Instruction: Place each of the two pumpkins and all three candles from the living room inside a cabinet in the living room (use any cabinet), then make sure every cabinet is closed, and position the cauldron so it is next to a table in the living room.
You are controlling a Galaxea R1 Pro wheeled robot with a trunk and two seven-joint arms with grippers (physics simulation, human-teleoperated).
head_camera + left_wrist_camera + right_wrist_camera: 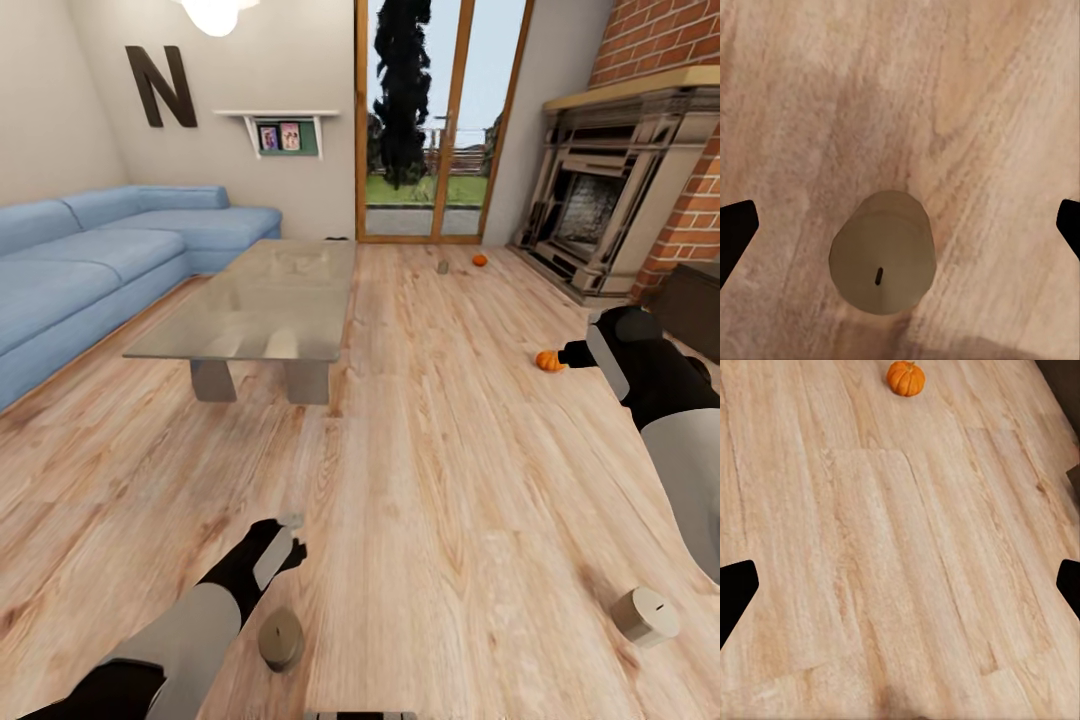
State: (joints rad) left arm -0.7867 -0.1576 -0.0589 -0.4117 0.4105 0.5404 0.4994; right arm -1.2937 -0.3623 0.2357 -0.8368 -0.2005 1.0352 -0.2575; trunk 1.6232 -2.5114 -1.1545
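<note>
Left hand (900,225) wide open, empty, above an upright candle (883,261), wick up; right hand (900,585) open, empty.

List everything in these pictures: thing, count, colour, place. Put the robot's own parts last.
Pumpkins: 2, orange, on the floor; one beside the right gripper, one far off near the glass doors.
Candles: 3, grey, on the floor; one by the left arm, one standing upright at right, one far off near the farther pumpkin.
Coffee table: 1, glossy grey top, centre-left, before the sofa.
Sofa: 1, blue, along the left wall.
Fireplace: 1, grey-black in red brick, right.
Cabinet: 1, dark brown, partly visible at right edge.
Glass doors: wood-framed, back wall.
Letter N: 1, dark, on the wall.
Left gripper: fingers spread, above a candle.
Right gripper: fingers spread, over bare floor.
</note>
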